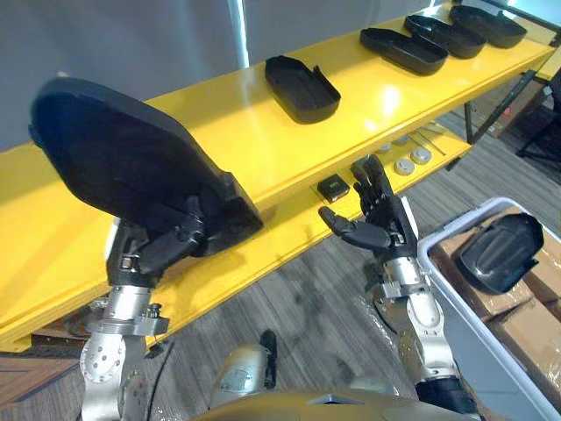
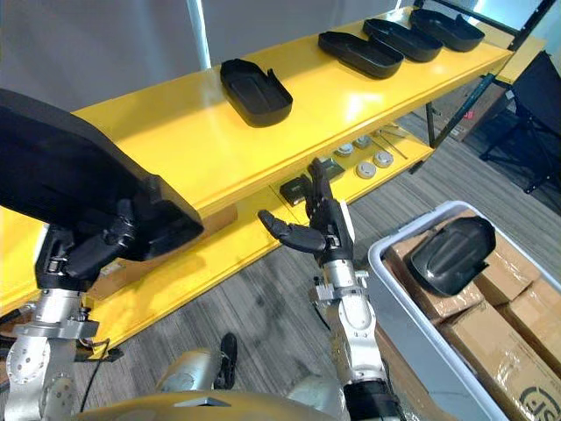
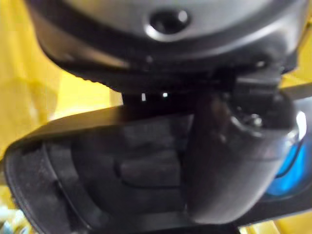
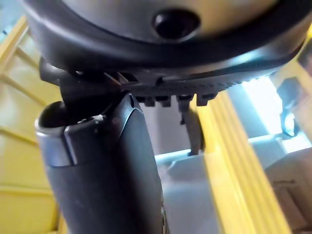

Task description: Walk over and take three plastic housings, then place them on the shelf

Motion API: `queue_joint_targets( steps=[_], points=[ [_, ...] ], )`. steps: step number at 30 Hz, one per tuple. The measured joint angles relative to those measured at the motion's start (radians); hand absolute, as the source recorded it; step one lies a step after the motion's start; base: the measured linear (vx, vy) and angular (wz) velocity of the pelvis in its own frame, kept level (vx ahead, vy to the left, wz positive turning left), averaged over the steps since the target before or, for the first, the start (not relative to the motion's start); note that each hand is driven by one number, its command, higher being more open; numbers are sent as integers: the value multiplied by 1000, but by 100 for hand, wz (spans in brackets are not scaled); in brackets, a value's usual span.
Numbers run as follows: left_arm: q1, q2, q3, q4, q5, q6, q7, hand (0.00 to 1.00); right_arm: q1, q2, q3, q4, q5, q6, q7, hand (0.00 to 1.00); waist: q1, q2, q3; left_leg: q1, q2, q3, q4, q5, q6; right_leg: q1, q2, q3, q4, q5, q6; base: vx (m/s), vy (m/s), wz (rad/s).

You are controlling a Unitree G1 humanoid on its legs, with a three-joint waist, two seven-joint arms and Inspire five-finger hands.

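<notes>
Housing gripped in curled left hand, tilted above left end of shelf, bare top just beneath and rightward. Right hand spread, empty, lower down, nearer the middle.

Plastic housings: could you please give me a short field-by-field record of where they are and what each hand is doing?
Left hand: shut on a held housing, raised over the near end of the yellow shelf
Right hand: open, empty, in front of the lower board
On shelf top: a middle housing alone; a far row of three housings
In grey bin: one binned housing lying on cardboard boxes
On lower board: round parts, small black piece
</notes>
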Motion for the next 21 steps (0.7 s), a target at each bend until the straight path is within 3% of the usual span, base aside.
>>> queue_joint_targets(
  steps=[2,3,4,5,7,8,9,10,11,12,13,15,18,21],
  points=[
    [-46,32,-5,3,-1,-1,9,0,-65,-34,6,-17,-2,-16,-12,100,-10,12,-1,19,-3,-54,1,-18,-23,-49,88,55,-157,-28,4,227,4,93],
    [-101,61,-23,20,-2,-9,11,0,-104,-75,-1,-74,-13,-28,-40,100,-32,14,-1,16,-15,-126,17,-30,-41,-91,142,176,-260,-16,25,174,-57,136],
    [-123,70,-31,34,-2,-10,9,0,-113,-90,-15,-100,-33,-32,-52,100,-39,14,-2,19,-22,-158,20,-33,-48,-99,151,220,-284,-8,38,285,-178,213],
    [-167,86,-43,71,-10,-10,3,0,-124,-122,-67,-163,-65,-36,-59,100,-57,2,-10,36,-45,-230,17,-32,-64,-88,146,257,-338,20,84,321,-297,178],
    [-169,87,-32,83,-28,-10,-1,0,-146,-139,-116,-187,-66,-55,-58,100,-52,-25,-27,45,-57,-280,28,-46,-91,-47,132,216,-421,49,105,270,-321,145],
    [-169,89,-16,82,-45,-10,-1,0,-165,-155,-157,-190,-64,-73,-57,100,-52,-61,-49,11,-58,-259,62,-76,-132,-3,120,163,-497,138,80,165,-324,114],
    [-172,68,-9,86,-45,-10,-7,0,-174,-169,-183,-189,-59,-80,-56,100,-51,-57,-56,-7,-28,-215,83,-101,-132,19,120,114,-522,117,113,167,-397,135],
    [-160,25,-14,85,-51,-5,-13,0,-183,-197,-226,-187,-51,-81,-57,100,-49,-15,-63,-45,89,-83,115,-119,-142,61,167,45,-562,125,90,159,-416,127],
    [-158,-7,-28,86,-50,1,-37,0,-181,-210,-266,-184,-36,-77,-61,100,-55,14,-63,-47,168,46,106,-90,-150,103,189,-16,-596,122,84,133,-287,117],
    [-157,-20,-38,86,-49,5,-49,0,-176,-209,-288,-184,-36,-73,-65,100,-56,24,-64,-32,194,104,81,-49,-148,124,194,-41,-608,119,79,156,-193,105],
    [-156,-36,-67,85,-46,13,-70,0,-156,-204,-324,-184,-36,-71,-77,100,-55,35,-64,13,203,160,7,8,-168,154,189,-71,-623,119,78,163,-115,67],
    [-141,-29,-92,59,-34,13,-83,0,-127,-186,-330,-185,-37,-70,-72,100,-56,36,-65,65,182,185,-89,51,-166,179,182,-83,-641,119,78,141,-68,33],
    [-139,-29,-111,30,-29,14,-81,0,-81,-176,-329,-185,-37,-65,-35,100,-62,35,-65,74,167,187,-110,59,-164,187,174,-87,-660,119,79,102,7,3],
    [-131,-31,-104,30,22,16,-35,0,-62,-143,-328,-185,22,-36,-7,100,-76,21,-56,21,164,131,20,39,-135,195,169,-76,-662,120,81,42,-3,-5]
  ],
)
